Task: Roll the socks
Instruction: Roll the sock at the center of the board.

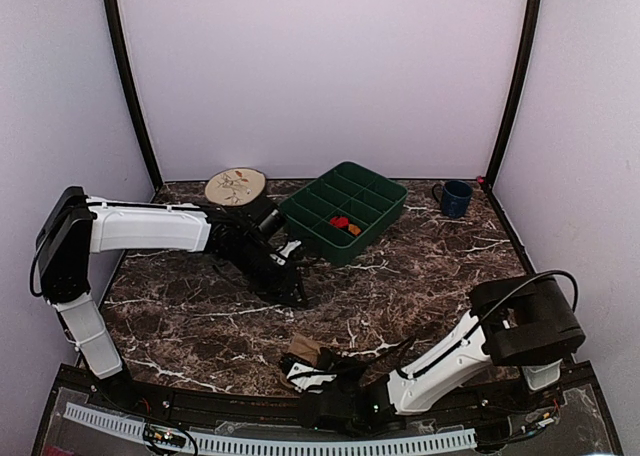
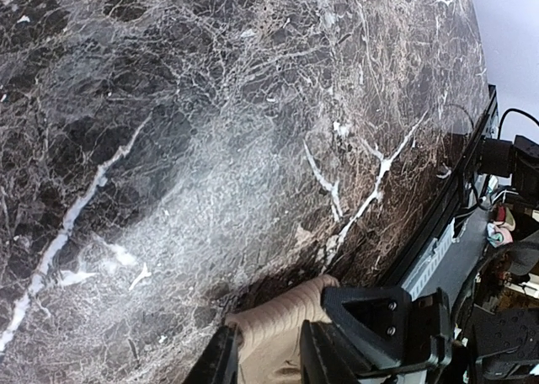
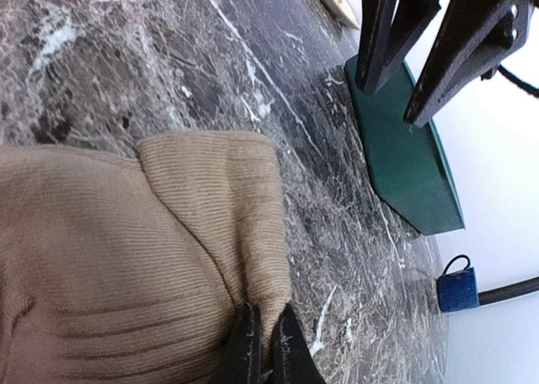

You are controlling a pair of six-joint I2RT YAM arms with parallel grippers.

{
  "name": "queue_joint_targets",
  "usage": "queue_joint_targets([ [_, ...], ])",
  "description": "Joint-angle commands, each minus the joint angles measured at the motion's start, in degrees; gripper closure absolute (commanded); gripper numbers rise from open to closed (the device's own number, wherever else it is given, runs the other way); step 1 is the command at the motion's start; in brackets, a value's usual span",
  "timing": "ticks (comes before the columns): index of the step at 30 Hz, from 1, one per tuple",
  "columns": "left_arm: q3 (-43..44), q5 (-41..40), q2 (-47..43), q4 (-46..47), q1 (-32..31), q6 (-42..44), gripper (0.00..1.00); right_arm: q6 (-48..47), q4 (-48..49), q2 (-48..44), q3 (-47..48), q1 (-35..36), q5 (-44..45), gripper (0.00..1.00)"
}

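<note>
Tan sock lies at the near edge of the marble table, just ahead of the arm bases. From above it is only a small crumpled patch.

Right wrist view: same sock fills the lower left, ribbed knit, one end folded over itself. Right gripper is pinched tight on a fold of it, fingers nearly meeting. From above, right gripper sits low at the sock's near side, its arm stretched along the table edge.

Left gripper is out over mid-table, only a short way from the sock. The overhead does not show its jaws. Right wrist view does: left gripper seen from below, two dark fingers set narrowly apart, nothing between them.

Left wrist view: mostly bare marble, the sock peeking in at the bottom edge between dark shapes. Cannot tell contact there.

Far side, overhead only shows the layout:
- green tray, a small red-and-orange patch in one compartment, too small to name
- beige plate left of the tray
- blue mug right of it

Right wrist view catches the tray's corner and the mug.
</note>
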Motion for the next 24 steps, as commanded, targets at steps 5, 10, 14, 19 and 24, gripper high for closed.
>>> queue_joint_targets([
  [5,2.2,-6.6,-1.9,-4.7,2.2,1.8,0.71,-1.9,-6.4,11.9,7.7,-3.4,0.1,1.0],
  [10,2.0,-9.0,-4.6,-2.8,7.6,1.1,0.71,-7.4,-3.5,14.6,12.0,-8.7,-0.3,1.0],
  [14,6.1,-10.4,-3.1,-5.6,10.7,3.9,0.71,-12.4,-1.3,17.1,18.1,-14.0,-0.8,1.0],
  [19,8.0,-10.8,-1.8,-5.2,13.7,5.0,0.71,-16.3,1.8,18.0,20.6,-17.5,-2.3,1.0],
  [24,8.9,-7.2,0.1,-1.9,14.8,5.2,0.71,-16.3,2.4,18.5,18.6,-17.0,-2.3,1.0],
])
